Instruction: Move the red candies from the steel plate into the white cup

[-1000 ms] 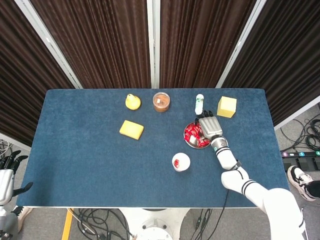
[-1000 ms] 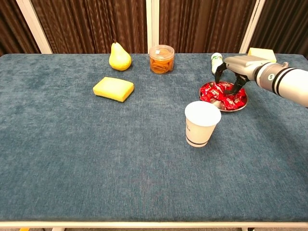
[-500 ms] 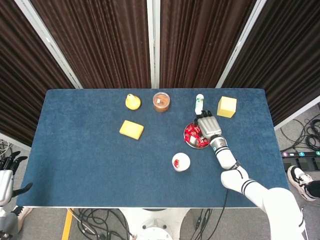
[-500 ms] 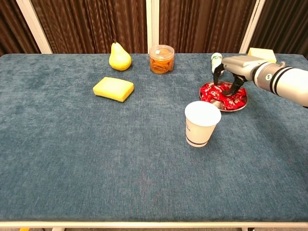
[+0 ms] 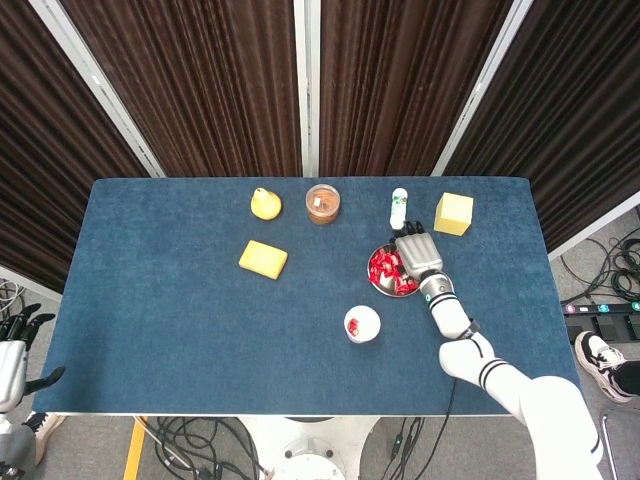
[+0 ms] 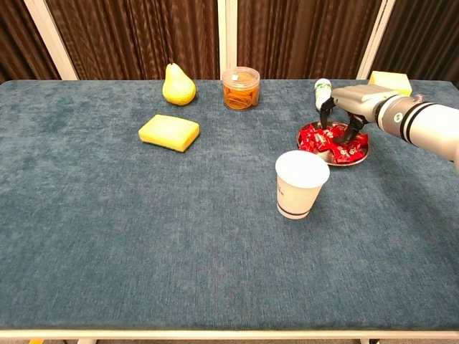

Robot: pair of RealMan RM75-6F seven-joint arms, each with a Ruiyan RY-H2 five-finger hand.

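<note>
Red candies (image 6: pixel 331 141) lie heaped in the steel plate (image 6: pixel 362 155), which sits just behind and to the right of the white cup (image 6: pixel 301 183) as the chest camera sees it. From the head view one red piece shows inside the cup (image 5: pixel 361 323). The right hand (image 6: pixel 343 115) hangs over the plate with its dark fingers (image 6: pixel 351 132) curved down into the pile; the fingertips are buried among the wrappers, so whether they have hold of a candy cannot be told. From above, the hand (image 5: pixel 418 254) covers the right side of the plate and hides the candies under it.

Behind the plate stands a small white bottle (image 6: pixel 323 90), partly blocked by the hand, and right of it a yellow block (image 6: pixel 391 79). Farther left of the plate are a clear jar of orange contents (image 6: pixel 241 87), a yellow pear (image 6: pixel 178 85) and a yellow sponge (image 6: pixel 169 132).

The left hand (image 5: pixel 12 345) is far from the plate, off the table's (image 6: pixel 143 244) corner, cut by the frame edge, fingers spread and empty.
</note>
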